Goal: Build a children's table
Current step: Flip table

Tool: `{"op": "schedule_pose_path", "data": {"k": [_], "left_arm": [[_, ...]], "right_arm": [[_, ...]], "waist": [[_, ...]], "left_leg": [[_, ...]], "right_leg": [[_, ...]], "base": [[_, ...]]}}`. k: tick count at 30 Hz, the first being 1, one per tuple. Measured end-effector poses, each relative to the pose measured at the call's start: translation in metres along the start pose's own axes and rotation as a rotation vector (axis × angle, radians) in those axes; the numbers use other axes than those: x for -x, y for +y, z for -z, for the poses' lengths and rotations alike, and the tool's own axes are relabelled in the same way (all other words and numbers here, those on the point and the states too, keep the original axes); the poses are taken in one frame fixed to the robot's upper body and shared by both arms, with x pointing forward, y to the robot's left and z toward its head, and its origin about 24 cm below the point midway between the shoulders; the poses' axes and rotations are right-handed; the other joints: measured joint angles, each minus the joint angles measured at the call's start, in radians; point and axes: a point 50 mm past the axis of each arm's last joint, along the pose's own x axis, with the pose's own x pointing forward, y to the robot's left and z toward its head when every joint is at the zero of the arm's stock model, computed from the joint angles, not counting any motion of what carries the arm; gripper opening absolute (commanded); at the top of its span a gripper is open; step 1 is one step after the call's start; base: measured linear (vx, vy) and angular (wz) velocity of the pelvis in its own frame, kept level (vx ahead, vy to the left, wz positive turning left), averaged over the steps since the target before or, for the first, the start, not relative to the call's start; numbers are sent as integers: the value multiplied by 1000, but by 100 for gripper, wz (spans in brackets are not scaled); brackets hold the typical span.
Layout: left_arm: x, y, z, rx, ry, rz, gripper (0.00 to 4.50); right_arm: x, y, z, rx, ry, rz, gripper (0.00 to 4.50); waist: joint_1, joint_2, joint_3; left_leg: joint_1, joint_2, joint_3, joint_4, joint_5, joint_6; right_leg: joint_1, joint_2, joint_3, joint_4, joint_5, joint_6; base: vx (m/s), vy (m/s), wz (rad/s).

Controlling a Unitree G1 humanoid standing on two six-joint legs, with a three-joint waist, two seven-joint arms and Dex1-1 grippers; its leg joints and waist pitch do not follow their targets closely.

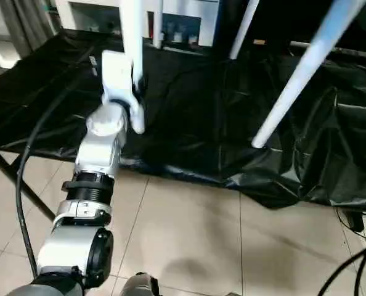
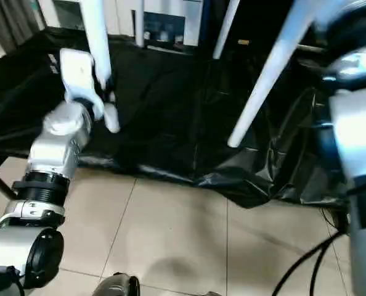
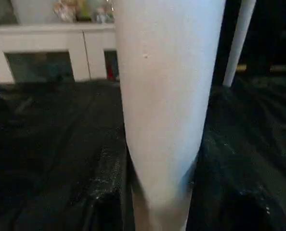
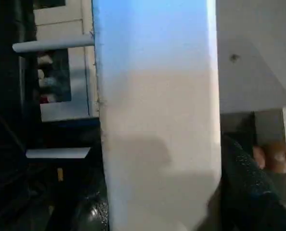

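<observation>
Clearly the legs are in place already, and the work now is moving the table as a whole. Four white legs show in the head views: the near left leg (image 1: pixel 134 55), the near right leg (image 1: pixel 306 71), and two more behind, the far left leg (image 1: pixel 158 21) and the far right leg (image 1: pixel 243 28). The near right one looks slanted, its lower end on the black sheet (image 1: pixel 189 117), so I judge the table is upright, already standing on its feet. The top itself shows large in the right wrist view.

The left gripper (image 1: pixel 136 86) is at the near left leg, its dark fingers beside the tube; whether they pinch it firmly I cannot tell. The right arm (image 2: pixel 355 135) rises at the right edge, and its wrist view looks closely at the white table top, but its fingers I cannot judge.

Next, both arms should let go of the table, as it already stands on its feet.
</observation>
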Motion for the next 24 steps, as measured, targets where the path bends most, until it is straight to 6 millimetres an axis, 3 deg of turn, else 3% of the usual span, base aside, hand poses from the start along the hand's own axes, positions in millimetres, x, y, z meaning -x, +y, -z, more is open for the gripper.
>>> {"op": "schedule_pose_path", "data": {"k": [1, 2, 5, 7, 17, 19, 24], "left_arm": [[0, 2, 0, -3, 0, -2, 166], [-1, 4, 0, -8, -1, 1, 166], [-1, 7, 3, -15, 9, 6, 166], [-2, 9, 4, -19, 7, 12, 166], [-3, 15, 6, -55, 8, 30, 166], [-4, 15, 6, -64, 1, 33, 166], [-3, 19, 7, -91, -13, 12, 166]], "right_arm": [[-1, 0, -2, 1, -4, 1, 195], [-2, 1, -4, 2, -12, -2, 251], [-2, 3, -5, -65, -51, -7, 265], [-3, 4, -7, -92, -80, -7, 297], [-1, 25, -18, -107, -317, 66, 356], [3, 28, -23, -122, -408, 106, 391], [17, 29, -34, -271, -638, 209, 393]], "waist": [[-1, -2, 0], [-1, -3, 0], [-6, -4, 0], [-10, -5, -1], [-12, -9, -2], [-10, -10, -2], [-12, -15, -4]], "left_leg": [[0, 0, 0, 0, 0, 0], [0, 0, 0, 0, 0, 0], [0, 0, 1, 0, 0, 0], [1, 0, 1, 0, 0, 0], [3, 0, 1, 0, 0, 0], [3, 0, 1, 0, 0, 0], [3, 1, 1, 1, 0, 1]], "right_leg": [[0, 0, 0, 0, 0, 0], [0, 0, 0, 0, 0, 0], [1, 0, 1, -1, 0, 0], [1, 0, 1, -1, 0, 0], [2, 0, 1, 0, 2, -3], [2, 0, 1, 0, 2, -3], [3, 0, 0, 1, 2, -3]], "base": [[0, 0, 0], [0, 0, 0], [0, 0, 0], [0, 0, 0], [0, 0, 0], [0, 0, 0], [0, 0, 0]]}}
